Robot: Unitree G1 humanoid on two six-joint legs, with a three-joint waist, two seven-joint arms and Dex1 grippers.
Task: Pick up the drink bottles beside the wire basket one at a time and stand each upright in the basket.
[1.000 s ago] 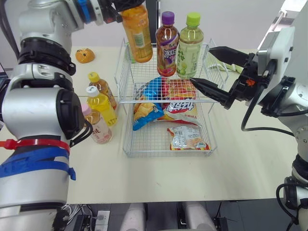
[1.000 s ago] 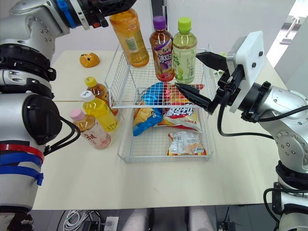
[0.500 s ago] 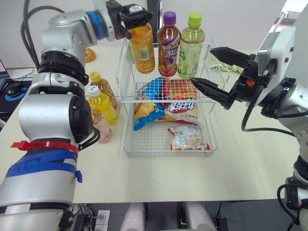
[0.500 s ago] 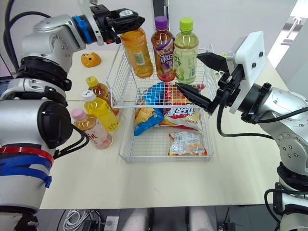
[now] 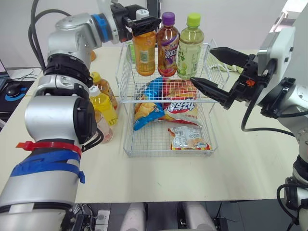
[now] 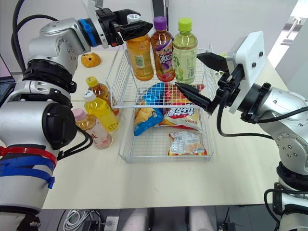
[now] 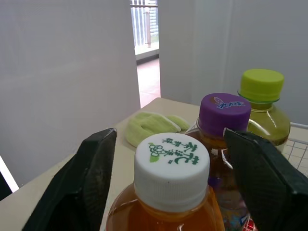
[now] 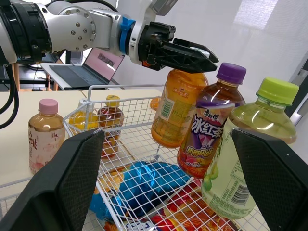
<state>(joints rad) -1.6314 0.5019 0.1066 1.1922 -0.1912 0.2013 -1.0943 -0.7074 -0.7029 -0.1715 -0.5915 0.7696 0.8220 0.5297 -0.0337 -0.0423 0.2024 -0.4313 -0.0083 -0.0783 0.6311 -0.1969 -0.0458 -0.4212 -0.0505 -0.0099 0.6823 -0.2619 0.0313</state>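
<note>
An orange tea bottle (image 5: 144,53) with a white cap (image 7: 172,163) stands in the upper tier of the wire basket (image 5: 126,96), next to a purple-capped bottle (image 5: 167,45) and a green-capped bottle (image 5: 189,48). My left gripper (image 5: 140,21) hovers at the orange bottle's cap, open, with a gap showing on each side of the cap in the left wrist view. Beside the basket on its left stand a yellow-capped brown bottle (image 5: 103,86), a yellow bottle (image 5: 102,106) and a pink-capped bottle (image 6: 91,130), partly hidden by my left arm. My right gripper (image 5: 202,65) is open at the basket's right side.
Snack bags (image 5: 168,103) lie in the basket's lower tier. A small orange toy (image 6: 90,59) sits at the table's far left, a green cloth (image 7: 149,126) lies behind the basket, and a laptop (image 8: 96,62) stands beyond the table.
My left gripper brought the orange bottle down into the upper tier beside the purple-capped bottle, then opened its jaws off the neck. The right arm has not moved.
</note>
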